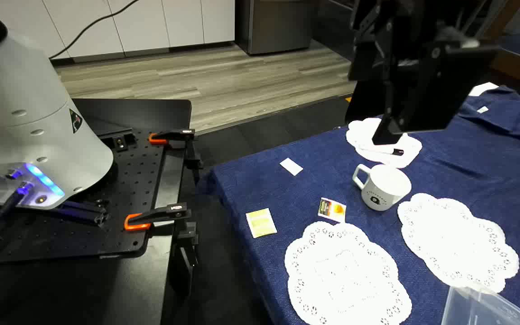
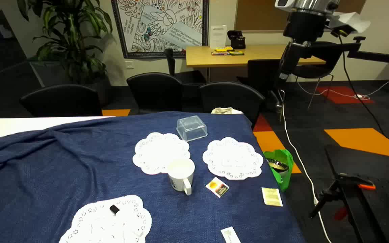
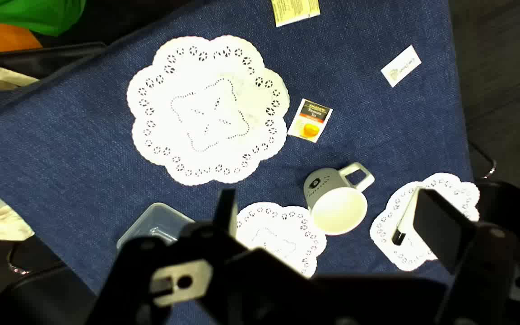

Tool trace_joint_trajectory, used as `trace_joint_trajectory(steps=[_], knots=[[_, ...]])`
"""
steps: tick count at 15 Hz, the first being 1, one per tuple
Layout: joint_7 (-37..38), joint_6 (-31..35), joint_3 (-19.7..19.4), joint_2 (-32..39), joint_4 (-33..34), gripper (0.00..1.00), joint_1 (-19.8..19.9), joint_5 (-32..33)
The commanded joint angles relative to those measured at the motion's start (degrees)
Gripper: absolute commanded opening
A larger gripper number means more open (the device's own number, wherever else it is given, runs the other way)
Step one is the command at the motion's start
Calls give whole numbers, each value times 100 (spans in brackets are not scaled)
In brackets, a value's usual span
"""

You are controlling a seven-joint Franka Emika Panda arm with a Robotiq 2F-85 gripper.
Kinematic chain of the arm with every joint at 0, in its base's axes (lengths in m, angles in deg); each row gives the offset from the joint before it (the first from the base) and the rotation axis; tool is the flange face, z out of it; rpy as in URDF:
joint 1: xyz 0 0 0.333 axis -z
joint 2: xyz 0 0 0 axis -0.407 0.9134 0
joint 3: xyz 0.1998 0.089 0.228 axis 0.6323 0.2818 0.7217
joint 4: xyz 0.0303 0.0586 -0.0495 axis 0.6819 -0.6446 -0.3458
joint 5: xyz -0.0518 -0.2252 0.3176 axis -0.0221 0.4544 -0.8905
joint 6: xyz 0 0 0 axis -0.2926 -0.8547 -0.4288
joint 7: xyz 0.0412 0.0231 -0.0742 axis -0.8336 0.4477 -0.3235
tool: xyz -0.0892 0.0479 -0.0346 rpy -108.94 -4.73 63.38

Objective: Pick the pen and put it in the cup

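Note:
The pen, white with a black end, lies on a white lace doily; it shows in an exterior view (image 1: 388, 150), where the gripper stands in front of part of the doily, and its black end shows in another exterior view (image 2: 114, 209). In the wrist view the pen (image 3: 405, 216) is partly hidden by the right finger. The white cup (image 3: 339, 210) stands upright beside that doily, also seen in both exterior views (image 1: 384, 186) (image 2: 181, 173). Its inside looks empty. My gripper (image 3: 325, 201) is wide open and empty, high above the table. It looms dark in an exterior view (image 1: 406, 128).
A dark blue cloth (image 2: 62, 162) covers the table. Two more doilies (image 2: 160, 153) (image 2: 232, 158) lie near the cup. A clear plastic box (image 2: 191, 128) stands by them. Tea packets (image 2: 217, 187) (image 2: 272, 196) and a small white packet (image 2: 230, 235) lie around.

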Motion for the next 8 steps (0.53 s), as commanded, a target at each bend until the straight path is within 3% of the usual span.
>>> trace_joint_trajectory(steps=[1, 5, 8], knots=[[-52, -14, 182, 19, 5, 100, 183, -76], [-52, -14, 182, 19, 5, 100, 183, -76], [71, 95, 390, 92, 75, 100, 163, 30]])
